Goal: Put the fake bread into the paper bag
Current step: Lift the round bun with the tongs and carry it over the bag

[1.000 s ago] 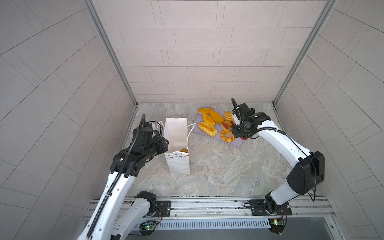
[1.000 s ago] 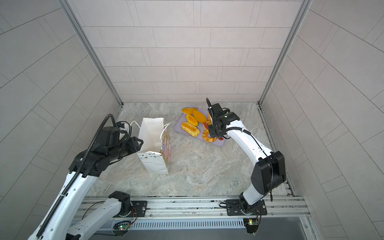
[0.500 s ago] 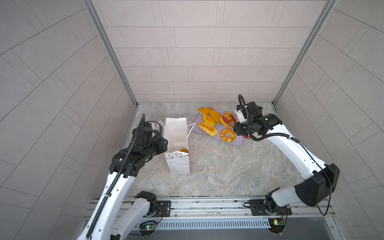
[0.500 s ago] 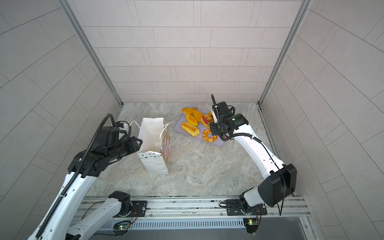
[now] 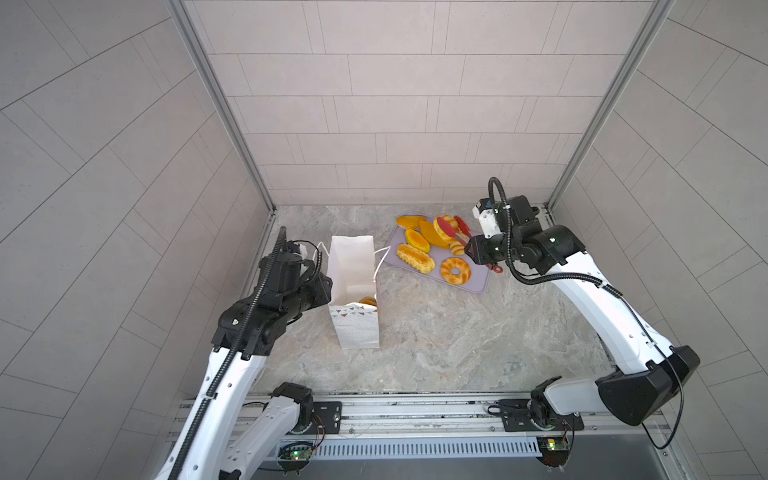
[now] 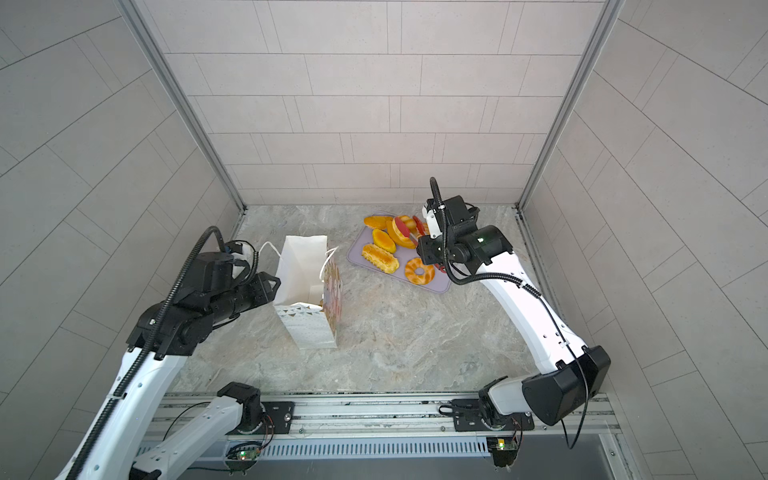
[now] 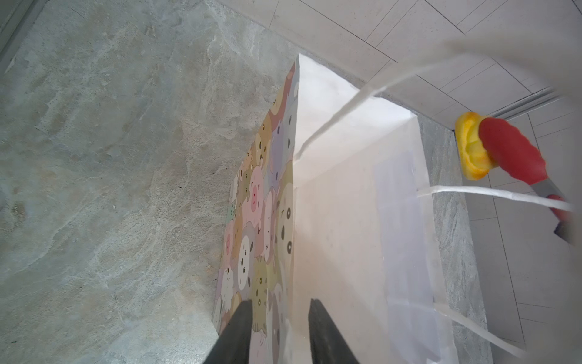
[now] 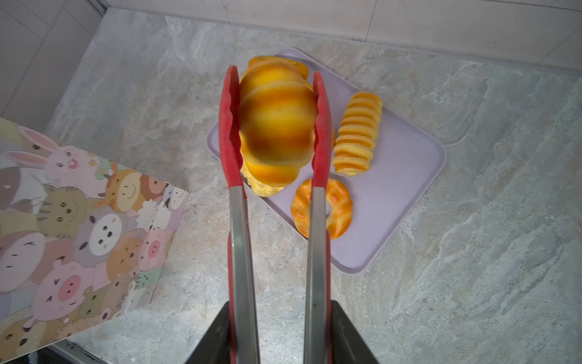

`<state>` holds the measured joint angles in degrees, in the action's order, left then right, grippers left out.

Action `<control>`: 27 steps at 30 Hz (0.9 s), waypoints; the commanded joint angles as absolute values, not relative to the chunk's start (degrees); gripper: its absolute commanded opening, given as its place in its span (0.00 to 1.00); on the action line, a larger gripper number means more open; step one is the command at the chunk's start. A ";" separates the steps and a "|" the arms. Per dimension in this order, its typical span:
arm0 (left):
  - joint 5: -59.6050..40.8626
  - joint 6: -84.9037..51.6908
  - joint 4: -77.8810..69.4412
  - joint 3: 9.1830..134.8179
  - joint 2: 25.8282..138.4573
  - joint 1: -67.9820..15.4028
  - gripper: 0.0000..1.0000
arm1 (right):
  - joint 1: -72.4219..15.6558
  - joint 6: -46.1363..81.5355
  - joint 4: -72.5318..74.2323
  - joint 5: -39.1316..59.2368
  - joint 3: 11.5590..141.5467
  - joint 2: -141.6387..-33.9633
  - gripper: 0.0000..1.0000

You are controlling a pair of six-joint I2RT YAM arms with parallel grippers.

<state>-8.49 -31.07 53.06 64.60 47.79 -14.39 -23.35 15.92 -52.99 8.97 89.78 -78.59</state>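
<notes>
The striped roll (image 8: 277, 126) hangs ahead of my right gripper (image 8: 280, 318), pinched between the red tips of the tongs (image 8: 239, 252). Its long axis runs along them, pointing straight away from me, over the lilac tray (image 8: 393, 195). That gripper is clenched on the tongs' steel arms. My left gripper (image 7: 280, 305) stands parted, astride the paper bag (image 7: 340, 220), at its printed wall.
</notes>
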 commanded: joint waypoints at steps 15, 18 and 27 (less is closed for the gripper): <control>-8.17 -30.50 53.50 65.40 47.11 -14.53 0.12 | -34.94 17.75 -51.24 14.08 102.11 -74.20 0.46; -8.50 -30.63 53.24 65.23 47.10 -14.50 0.10 | -38.04 17.67 -51.33 13.73 104.09 -74.80 0.46; -8.79 -31.02 52.80 64.79 46.82 -14.55 0.07 | -46.36 18.02 -51.42 10.55 109.06 -78.25 0.46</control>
<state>-8.73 -31.07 53.45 64.60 47.77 -14.39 -44.95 17.47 -53.04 12.38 107.02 -77.43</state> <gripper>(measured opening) 0.071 0.463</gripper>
